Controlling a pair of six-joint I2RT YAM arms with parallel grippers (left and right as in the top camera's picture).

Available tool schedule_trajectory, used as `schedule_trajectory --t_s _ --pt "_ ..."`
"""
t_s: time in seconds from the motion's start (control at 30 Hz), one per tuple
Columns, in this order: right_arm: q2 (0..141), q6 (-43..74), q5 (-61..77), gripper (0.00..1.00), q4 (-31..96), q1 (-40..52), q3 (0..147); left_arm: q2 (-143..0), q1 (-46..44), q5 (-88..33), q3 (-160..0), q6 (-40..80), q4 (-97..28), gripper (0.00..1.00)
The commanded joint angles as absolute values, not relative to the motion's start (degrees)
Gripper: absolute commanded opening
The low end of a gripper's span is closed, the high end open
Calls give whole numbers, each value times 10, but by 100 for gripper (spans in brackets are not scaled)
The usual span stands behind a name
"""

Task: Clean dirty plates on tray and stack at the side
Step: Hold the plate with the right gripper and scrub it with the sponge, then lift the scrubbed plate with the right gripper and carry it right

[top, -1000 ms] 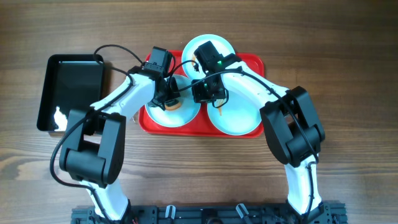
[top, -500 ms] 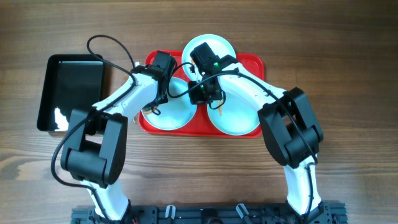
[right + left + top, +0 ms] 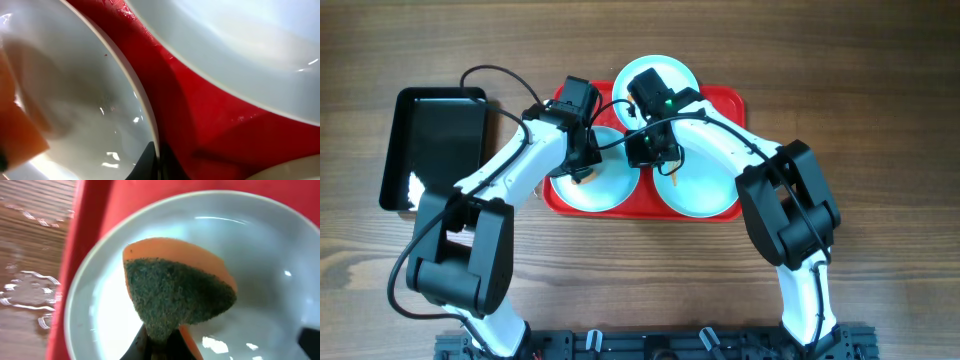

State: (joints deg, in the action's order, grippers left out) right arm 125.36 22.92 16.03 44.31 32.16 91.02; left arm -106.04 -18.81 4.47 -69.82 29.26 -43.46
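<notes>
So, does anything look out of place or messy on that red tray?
The far plate hangs past the tray's back rim instead of sitting inside it. The right plate carries a small orange smear. Left fingers hold a sponge over the left plate; right fingers pinch its rim. Nothing else stands out.

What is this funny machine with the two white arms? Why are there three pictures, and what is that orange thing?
It is a robot with two arms, working at a wooden table. One picture looks down from above. The other two come from little cameras on its wrists. On the table are a black tray and a red tray with three pale-blue plates. The left gripper holds an orange sponge, which has a dark scrubbing side, inside one plate. The right gripper seems to pinch that plate's rim.
</notes>
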Motion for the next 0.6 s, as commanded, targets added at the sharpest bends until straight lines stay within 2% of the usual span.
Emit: schedule_trajectory --t_s 0.0,0.13,0.3,0.4,0.57 --pt "1236 236 150 4 442 320 920 -1048 -189 -21 -671 290 -429 4" --pt "1236 235 150 4 444 320 920 -1048 -189 2 -640 288 -444 4" --pt "1236 226 150 4 444 320 920 -1044 -189 150 -650 306 -492 4" --pt "1236 226 150 4 443 320 920 -1025 -189 192 -674 331 -504 4" --pt "1236 226 150 4 444 320 926 -964 -189 180 -704 331 -497 4"
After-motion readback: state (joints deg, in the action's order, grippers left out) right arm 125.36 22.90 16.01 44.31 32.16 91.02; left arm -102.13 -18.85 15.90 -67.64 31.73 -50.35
